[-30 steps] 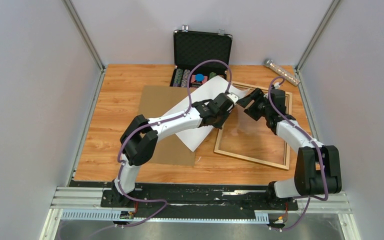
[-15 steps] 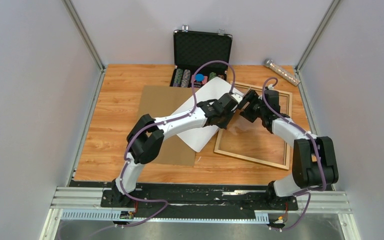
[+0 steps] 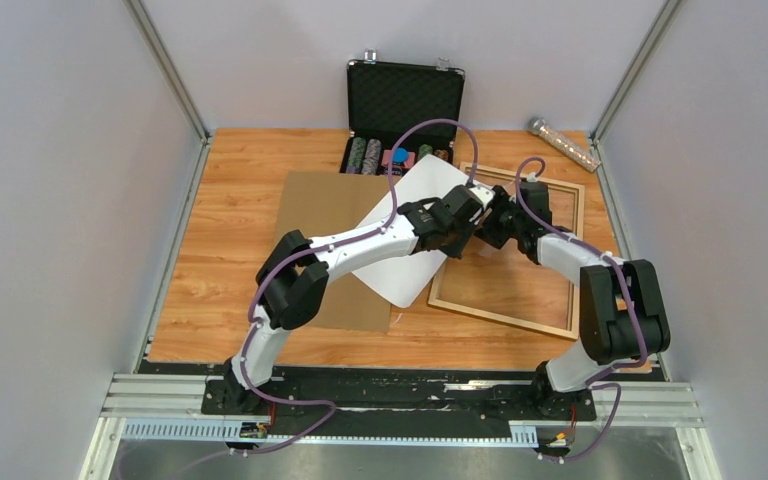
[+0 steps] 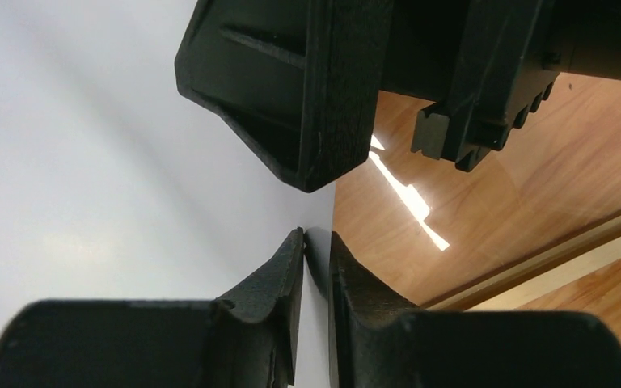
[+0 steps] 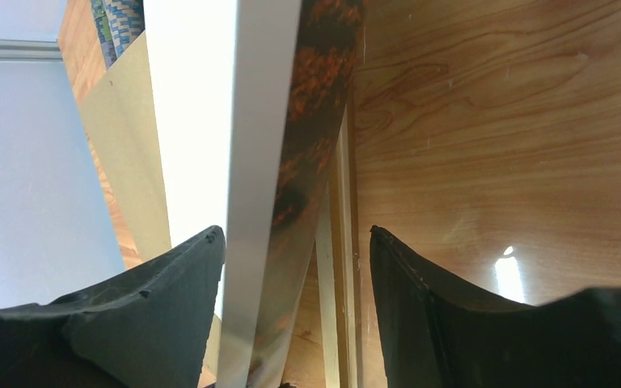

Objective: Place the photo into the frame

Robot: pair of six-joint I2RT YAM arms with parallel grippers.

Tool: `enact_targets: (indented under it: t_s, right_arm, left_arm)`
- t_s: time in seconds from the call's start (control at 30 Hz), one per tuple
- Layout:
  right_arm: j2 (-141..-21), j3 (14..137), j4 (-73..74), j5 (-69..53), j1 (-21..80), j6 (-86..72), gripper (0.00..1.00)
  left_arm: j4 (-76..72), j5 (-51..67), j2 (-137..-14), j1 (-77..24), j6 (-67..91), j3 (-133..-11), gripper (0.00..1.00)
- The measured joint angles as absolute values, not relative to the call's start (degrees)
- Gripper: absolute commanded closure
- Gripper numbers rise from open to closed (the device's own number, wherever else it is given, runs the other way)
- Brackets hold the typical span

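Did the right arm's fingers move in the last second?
Yes. The right fingers have come down over the frame, toward its left rail and the photo.

The left tool (image 3: 477,208) and right tool (image 3: 494,214) crowd nose to nose over the frame's (image 3: 505,318) far-left corner, with barely a gap between them. The photo (image 3: 410,275) overlaps the rail there. The open black case (image 3: 405,100) walls the rear. Bare counter (image 3: 230,230) lies free at left.
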State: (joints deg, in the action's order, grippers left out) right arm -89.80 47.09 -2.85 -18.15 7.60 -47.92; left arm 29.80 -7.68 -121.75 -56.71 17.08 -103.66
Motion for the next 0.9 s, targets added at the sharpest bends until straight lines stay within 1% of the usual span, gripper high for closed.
enact_targets:
  t_s: [0.03, 0.07, 0.1, 0.13, 0.2, 0.27, 0.4, 0.63, 0.67, 0.77, 0.9]
  right_arm:
    - [-89.8, 47.1, -2.8, -18.2, 7.6, -47.9, 0.38]
    - [-89.8, 47.1, -2.9, -18.2, 7.6, -47.9, 0.39]
    - [-89.8, 47.1, -2.9, -18.2, 7.6, -47.9, 0.4]
    - [-89.8, 47.1, -2.9, -18.2, 7.6, -47.9, 0.41]
    - [-89.8, 47.1, -2.9, -18.2, 7.6, -47.9, 0.44]
    - [-89.8, 47.1, -3.1, -18.2, 7.6, -47.9, 0.48]
    - [-89.9, 47.1, -4.8, -19.2, 7.3, -47.9, 0.56]
    - [-91.7, 46.8, -8.1, -21.0, 5.8, -47.9, 0.76]
    - [-91.8, 46.8, -8.2, -21.1, 5.5, -47.8, 0.81]
    - [-91.8, 46.7, -9.0, -21.4, 4.4, -47.2, 0.99]
    - [-91.7, 46.7, -9.2, -21.8, 1.5, -46.2, 1.0]
  left_arm:
    - [29.8, -7.5, -121.8, -56.7, 17.1, -103.7, 0.69]
    - [29.8, -7.3, -121.8, -56.7, 17.2, -103.7, 0.61]
    - [29.8, -6.9, -121.8, -56.7, 17.4, -103.7, 0.57]
    - [29.8, -6.6, -121.8, -56.7, 17.4, -103.7, 0.49]
    - [29.8, -6.2, -121.8, -56.7, 17.7, -103.7, 0.41]
    - [29.8, -5.8, -121.8, -56.7, 17.8, -103.7, 0.35]
    - [29.8, -4.9, -121.8, -56.7, 18.0, -103.6, 0.28]
    - [29.8, -2.6, -121.7, -56.7, 18.2, -102.7, 0.22]
    - [29.8, -2.2, -121.7, -56.7, 18.2, -102.4, 0.21]
    - [29.8, -1.7, -121.3, -56.7, 18.1, -101.2, 0.18]
    - [29.7, -1.3, -118.3, -56.7, 17.1, -97.4, 0.14]
